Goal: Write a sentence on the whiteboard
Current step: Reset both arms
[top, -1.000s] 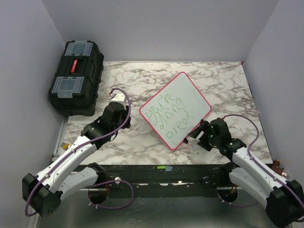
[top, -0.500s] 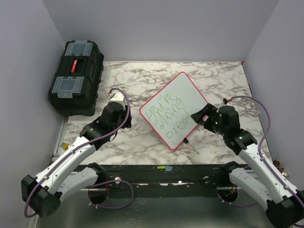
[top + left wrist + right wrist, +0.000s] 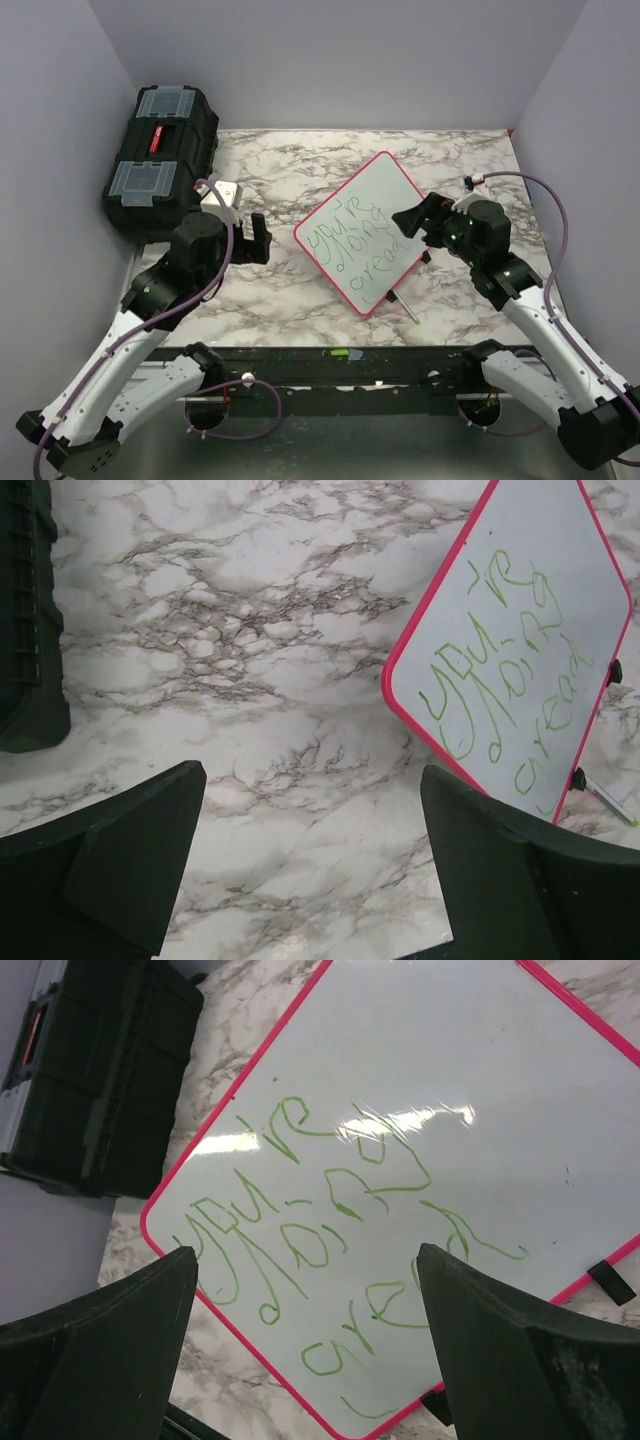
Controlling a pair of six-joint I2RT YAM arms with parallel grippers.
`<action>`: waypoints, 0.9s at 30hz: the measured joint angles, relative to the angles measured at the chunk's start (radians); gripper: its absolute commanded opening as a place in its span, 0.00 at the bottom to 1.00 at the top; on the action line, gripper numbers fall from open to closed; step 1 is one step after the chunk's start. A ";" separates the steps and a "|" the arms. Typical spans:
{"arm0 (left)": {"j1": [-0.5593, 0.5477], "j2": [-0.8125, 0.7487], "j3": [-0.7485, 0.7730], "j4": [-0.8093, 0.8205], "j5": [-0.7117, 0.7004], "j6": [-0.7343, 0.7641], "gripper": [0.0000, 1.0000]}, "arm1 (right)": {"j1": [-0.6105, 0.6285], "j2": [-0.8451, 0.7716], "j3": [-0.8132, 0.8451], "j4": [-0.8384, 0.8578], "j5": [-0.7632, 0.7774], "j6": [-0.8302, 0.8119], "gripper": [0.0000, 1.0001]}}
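The whiteboard (image 3: pixel 385 195) lies tilted on the marble table, framed in red-pink. The sentence (image 3: pixel 358 240) is written on it in green in three lines. My left gripper (image 3: pixel 256 240) hovers to the left of the board, open and empty; in the left wrist view its jaws (image 3: pixel 312 780) stand wide over bare marble, with the whiteboard (image 3: pixel 530 540) and sentence (image 3: pixel 500 690) at the upper right. My right gripper (image 3: pixel 412 228) hangs open over the board's right side, and in the right wrist view (image 3: pixel 305 1255) nothing is between its fingers above the sentence (image 3: pixel 330 1200).
A marker (image 3: pixel 405 305) lies on the table by the board's near corner, also in the left wrist view as a marker (image 3: pixel 608 802). A black toolbox (image 3: pixel 160 160) with clear lid compartments stands at the far left. Grey walls close in on three sides.
My right gripper rose from the table by the marker to above the board, leaving the marker lying there. My left gripper drew back to the left and opened wide.
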 measured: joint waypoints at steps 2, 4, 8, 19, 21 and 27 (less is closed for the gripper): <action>0.000 -0.029 0.015 -0.026 -0.005 0.016 0.98 | 0.000 -0.014 -0.013 0.024 0.000 -0.008 0.96; 0.000 -0.065 0.022 -0.052 -0.014 0.034 0.99 | 0.000 -0.025 -0.025 0.040 0.002 -0.011 0.96; 0.000 -0.159 -0.033 -0.041 -0.048 0.072 0.98 | 0.000 -0.030 -0.055 0.081 0.006 -0.017 0.97; 0.000 -0.352 -0.235 0.050 -0.059 0.100 0.99 | 0.000 -0.036 -0.092 0.137 0.015 -0.034 0.97; 0.000 -0.363 -0.240 0.066 -0.059 0.100 0.99 | 0.000 -0.035 -0.099 0.143 0.016 -0.036 0.97; 0.000 -0.374 -0.249 0.090 -0.063 0.100 0.98 | 0.000 -0.013 -0.104 0.158 0.021 -0.050 1.00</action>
